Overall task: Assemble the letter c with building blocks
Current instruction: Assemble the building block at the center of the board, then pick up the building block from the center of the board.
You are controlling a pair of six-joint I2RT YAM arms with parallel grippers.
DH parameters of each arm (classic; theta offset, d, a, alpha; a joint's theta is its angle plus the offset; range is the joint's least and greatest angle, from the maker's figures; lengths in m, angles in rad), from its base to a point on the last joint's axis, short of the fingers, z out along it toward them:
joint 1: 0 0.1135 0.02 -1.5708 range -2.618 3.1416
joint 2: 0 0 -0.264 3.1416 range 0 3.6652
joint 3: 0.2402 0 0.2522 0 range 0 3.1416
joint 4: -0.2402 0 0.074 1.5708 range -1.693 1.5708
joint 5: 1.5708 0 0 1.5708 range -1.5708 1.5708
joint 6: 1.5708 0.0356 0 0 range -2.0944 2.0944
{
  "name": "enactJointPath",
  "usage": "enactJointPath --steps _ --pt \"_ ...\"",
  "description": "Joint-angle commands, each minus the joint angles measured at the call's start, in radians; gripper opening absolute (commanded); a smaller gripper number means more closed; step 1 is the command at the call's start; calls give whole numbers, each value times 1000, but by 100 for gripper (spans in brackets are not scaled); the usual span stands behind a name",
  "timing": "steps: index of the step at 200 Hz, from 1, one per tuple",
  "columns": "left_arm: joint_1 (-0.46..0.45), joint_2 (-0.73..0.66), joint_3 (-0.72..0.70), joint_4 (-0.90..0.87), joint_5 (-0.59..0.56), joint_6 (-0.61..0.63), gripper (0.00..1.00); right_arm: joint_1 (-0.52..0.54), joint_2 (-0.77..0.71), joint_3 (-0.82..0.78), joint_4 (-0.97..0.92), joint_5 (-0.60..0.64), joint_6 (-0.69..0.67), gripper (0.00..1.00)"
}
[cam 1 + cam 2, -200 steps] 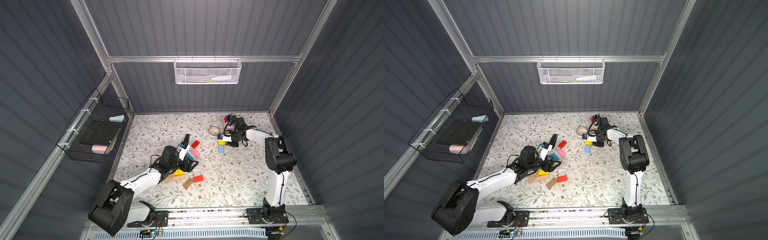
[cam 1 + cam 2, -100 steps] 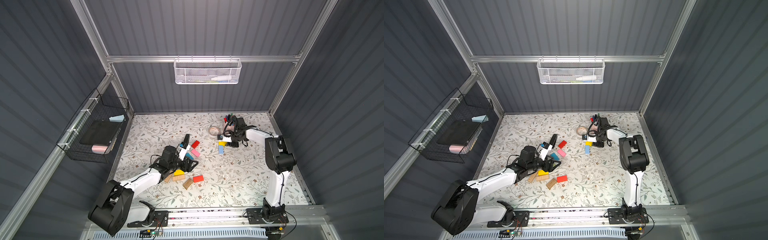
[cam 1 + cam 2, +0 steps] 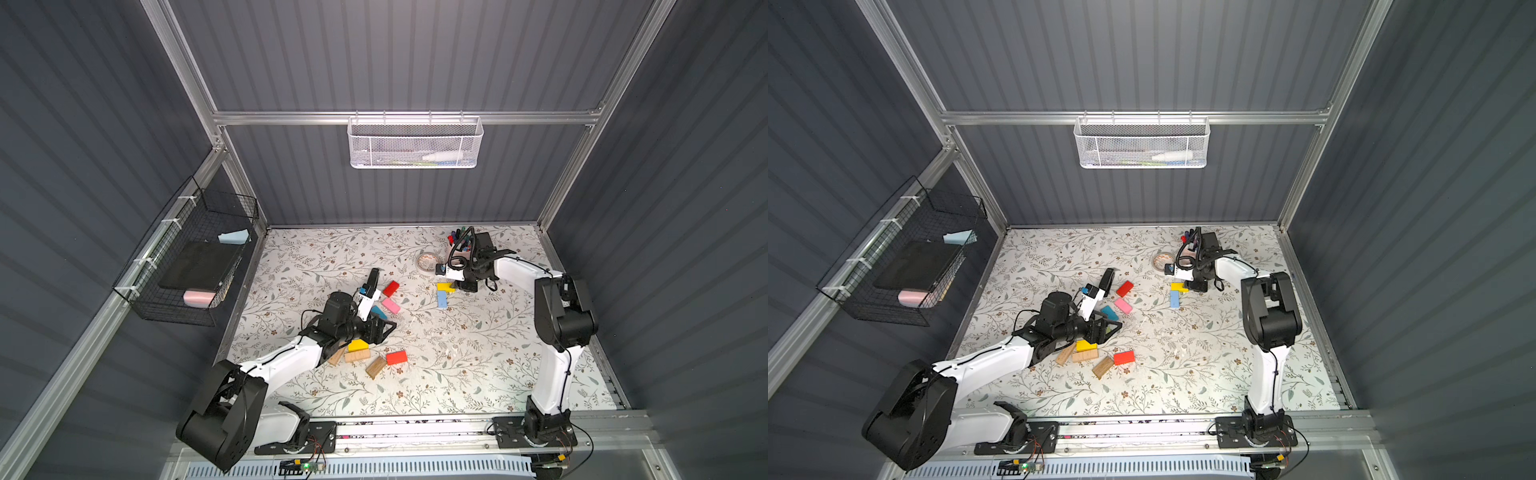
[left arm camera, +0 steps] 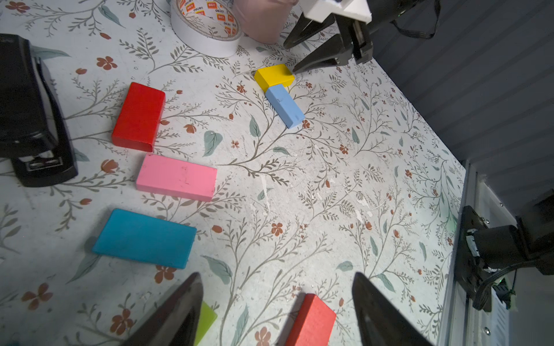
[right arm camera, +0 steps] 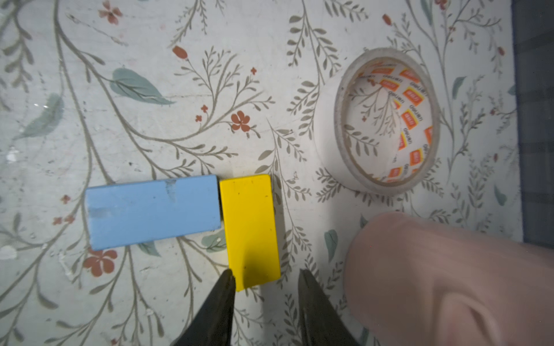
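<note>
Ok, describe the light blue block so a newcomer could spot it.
At the back of the table, find the tape roll. Beside it lies a yellow block; the light blue block butts against it. It is paler than the teal block near the stapler.

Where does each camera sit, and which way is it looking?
Top views: high at the front, looking down on the table, blocks, left arm and right arm.
Left wrist: on that arm, looks low across the table past the open left gripper toward the right gripper.
Right wrist: on that arm, looks down; its fingertips flank the end of a yellow block.
Shared: both wrist views show the yellow block, touching blue block and tape roll.
</note>
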Motion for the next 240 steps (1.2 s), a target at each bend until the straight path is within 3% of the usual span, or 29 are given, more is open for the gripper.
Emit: enactJointPath --steps 1,38,75,138,187,240 --pt "-6 -15 16 -24 -3 13 76 1 -96 -49 34 -69 114 38" --pt "-6 -39 5 -36 -41 11 76 3 -226 -179 85 -120 269 37" --pt "-6 -58 1 -36 -63 4 76 26 -371 -277 197 -86 766 35" --pt "-6 -74 2 -85 -132 -8 76 272 -519 -337 205 186 1223 36" --pt "-6 -36 50 -192 -187 1 76 394 -425 -308 220 291 1424 42" --pt "-6 -76 39 -275 -256 -7 74 479 -230 -194 164 272 1424 53"
